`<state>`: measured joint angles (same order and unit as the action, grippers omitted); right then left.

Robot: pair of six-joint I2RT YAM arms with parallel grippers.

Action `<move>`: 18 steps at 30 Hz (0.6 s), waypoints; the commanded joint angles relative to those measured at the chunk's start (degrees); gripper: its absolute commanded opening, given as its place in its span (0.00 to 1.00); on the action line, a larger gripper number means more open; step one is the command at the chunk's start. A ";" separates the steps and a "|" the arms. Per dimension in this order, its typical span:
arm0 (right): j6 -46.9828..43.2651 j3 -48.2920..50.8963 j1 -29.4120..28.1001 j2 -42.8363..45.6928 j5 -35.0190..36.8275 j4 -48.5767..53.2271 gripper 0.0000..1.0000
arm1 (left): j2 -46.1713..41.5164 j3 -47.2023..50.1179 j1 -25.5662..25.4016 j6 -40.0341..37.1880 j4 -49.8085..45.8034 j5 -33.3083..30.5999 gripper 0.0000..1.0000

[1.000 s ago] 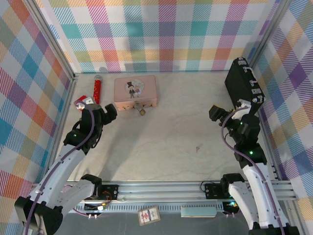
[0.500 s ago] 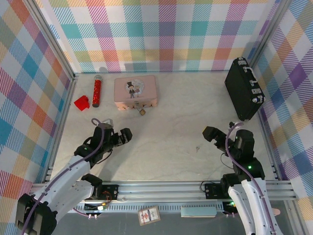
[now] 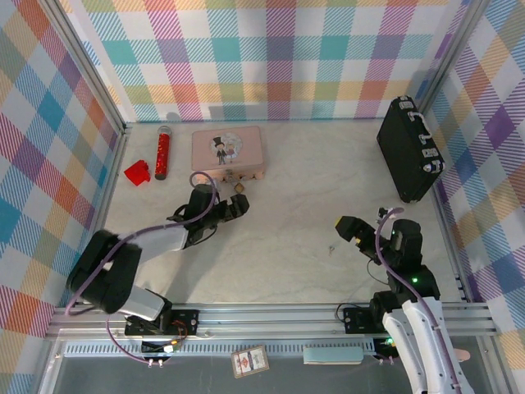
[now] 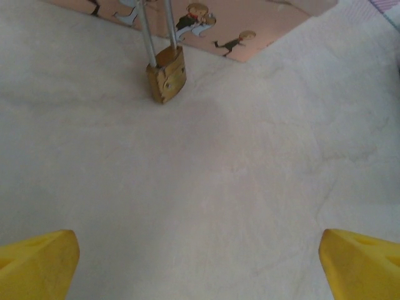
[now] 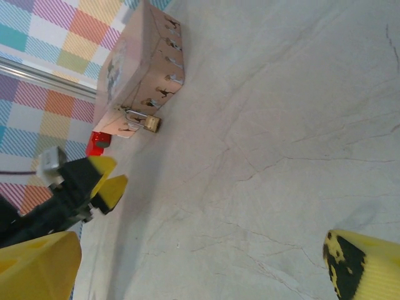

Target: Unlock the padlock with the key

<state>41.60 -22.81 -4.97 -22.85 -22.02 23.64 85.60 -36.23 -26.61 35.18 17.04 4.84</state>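
Left gripper [image 3: 236,207] has swung over, jaws wide and empty, with the tiny brass-gold padlock [image 4: 167,75] at its 12 o'clock on the pink tin [image 3: 226,152]. Right gripper [image 3: 348,229], also wide, has dropped low. The tiny silvery-grey key [image 3: 331,248] lies untouched at its 7 o'clock, so pickup looks next.

a pink tin [image 3: 226,151] with cartoon figures on its lid is lying flat at the far side of the pale marbled table [image 3: 312,189] in front of me. just left of it a red cylinder [image 3: 162,153] is lying, a small red block [image 3: 136,171] sitting beside it. a black case [image 3: 408,150] is standing on edge by the plaid wall [image 3: 484,123] on my right.
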 commanded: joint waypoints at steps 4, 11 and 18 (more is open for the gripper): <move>1.07 0.04 -0.48 2.57 -1.48 1.40 0.99 | 8.88 -4.31 -0.33 1.64 14.85 -2.62 0.90; 1.40 -0.67 -0.47 4.67 -1.82 4.09 0.99 | 15.47 -7.40 0.80 4.56 16.73 -5.46 0.81; 0.96 -1.08 -0.48 4.22 -1.71 3.98 0.99 | 22.03 -11.23 1.91 6.40 17.97 -6.16 0.68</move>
<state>42.68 -22.83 -4.97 -18.57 -23.07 27.24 105.95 -45.30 -25.39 40.25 33.15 0.16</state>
